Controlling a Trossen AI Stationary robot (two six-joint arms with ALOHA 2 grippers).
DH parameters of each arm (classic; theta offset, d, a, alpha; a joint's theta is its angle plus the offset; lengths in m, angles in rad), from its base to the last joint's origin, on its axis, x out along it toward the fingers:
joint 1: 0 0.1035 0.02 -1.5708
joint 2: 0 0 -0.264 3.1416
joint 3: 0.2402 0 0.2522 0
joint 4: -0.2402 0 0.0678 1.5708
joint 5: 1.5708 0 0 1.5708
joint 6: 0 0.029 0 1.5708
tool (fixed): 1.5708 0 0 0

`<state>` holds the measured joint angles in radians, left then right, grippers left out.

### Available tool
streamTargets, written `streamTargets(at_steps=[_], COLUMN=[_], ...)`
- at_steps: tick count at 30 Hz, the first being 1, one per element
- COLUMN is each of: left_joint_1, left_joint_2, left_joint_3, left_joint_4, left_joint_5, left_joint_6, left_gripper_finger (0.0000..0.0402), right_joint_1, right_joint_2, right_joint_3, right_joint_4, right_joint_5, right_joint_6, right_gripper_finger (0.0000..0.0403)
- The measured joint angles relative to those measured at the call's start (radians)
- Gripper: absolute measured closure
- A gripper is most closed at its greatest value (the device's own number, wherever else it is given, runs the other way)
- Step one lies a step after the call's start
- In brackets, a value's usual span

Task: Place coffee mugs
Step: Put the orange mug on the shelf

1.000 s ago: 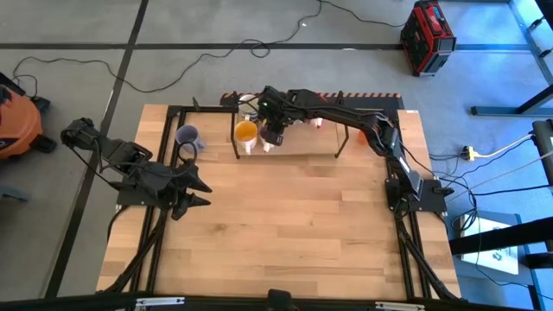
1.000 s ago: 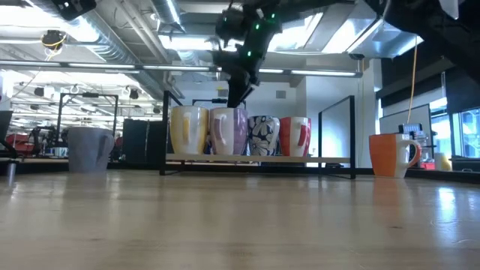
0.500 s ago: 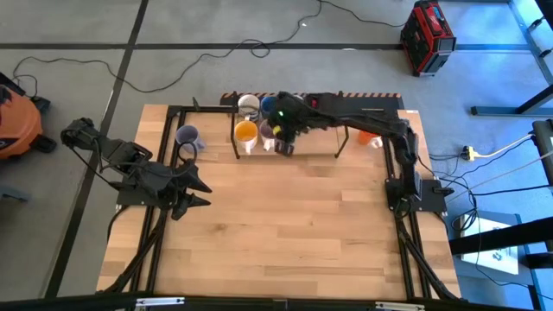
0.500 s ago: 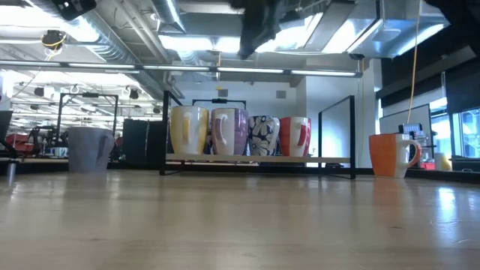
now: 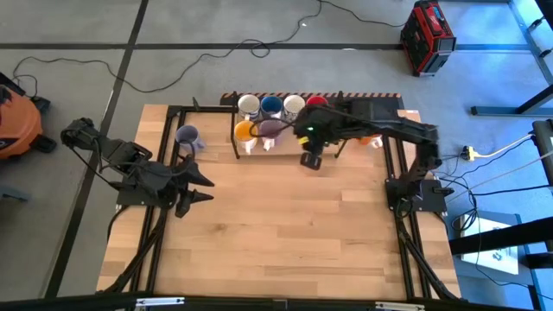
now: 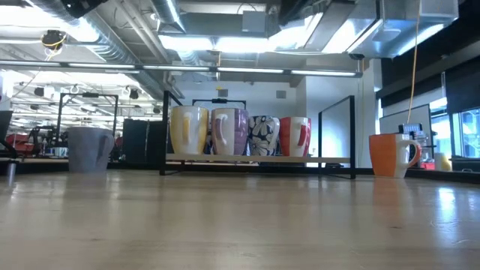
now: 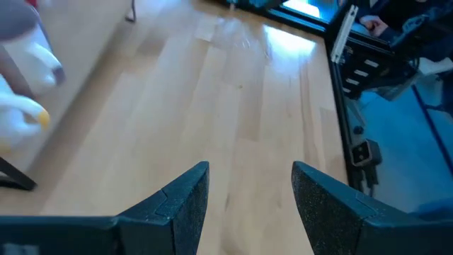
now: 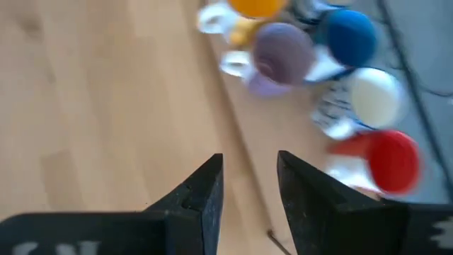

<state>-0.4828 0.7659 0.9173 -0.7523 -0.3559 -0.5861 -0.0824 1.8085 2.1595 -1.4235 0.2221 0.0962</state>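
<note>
Mugs (image 5: 272, 117) crowd the rack (image 5: 288, 154); table (image 5: 276, 225) in front lies open.

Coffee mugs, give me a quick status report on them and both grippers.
Right gripper open, empty, over the table in front of the rack. Left gripper open, parked at the left side. Purple mug on the rack; orange mug and grey-lavender mug off it. Nothing in the way.

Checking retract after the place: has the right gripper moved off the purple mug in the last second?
Yes. The right gripper has pulled away from the purple mug on the rack, rightward and toward the table's front.
</note>
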Motion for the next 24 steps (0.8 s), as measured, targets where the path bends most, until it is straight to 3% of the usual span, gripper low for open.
streamTargets(at_steps=[8,15,18,24], left_joint_1=[0.000,0.000,0.001,0.050], left_joint_2=[0.001,0.001,0.013,0.034], left_joint_3=[0.000,0.000,0.000,-0.001], left_joint_4=[0.009,0.013,0.016,0.063], left_joint_5=[-0.128,-0.273,-0.302,-0.266], left_joint_6=[0.042,0.032,-0.018,-0.064], left_gripper_finger=[0.0205,0.0205,0.0205,0.0205], right_joint_1=[-0.043,-0.165,-0.237,-0.398], right_joint_2=[-0.287,-0.580,-0.677,-0.771], right_joint_3=[-0.379,-0.748,-0.855,-0.963], right_joint_4=[0.103,0.200,0.216,0.218], right_joint_5=[0.066,0.092,0.102,0.125], right_joint_6=[0.051,0.136,0.182,0.217], right_gripper_finger=[0.0281,0.0281,0.0281,0.0258])
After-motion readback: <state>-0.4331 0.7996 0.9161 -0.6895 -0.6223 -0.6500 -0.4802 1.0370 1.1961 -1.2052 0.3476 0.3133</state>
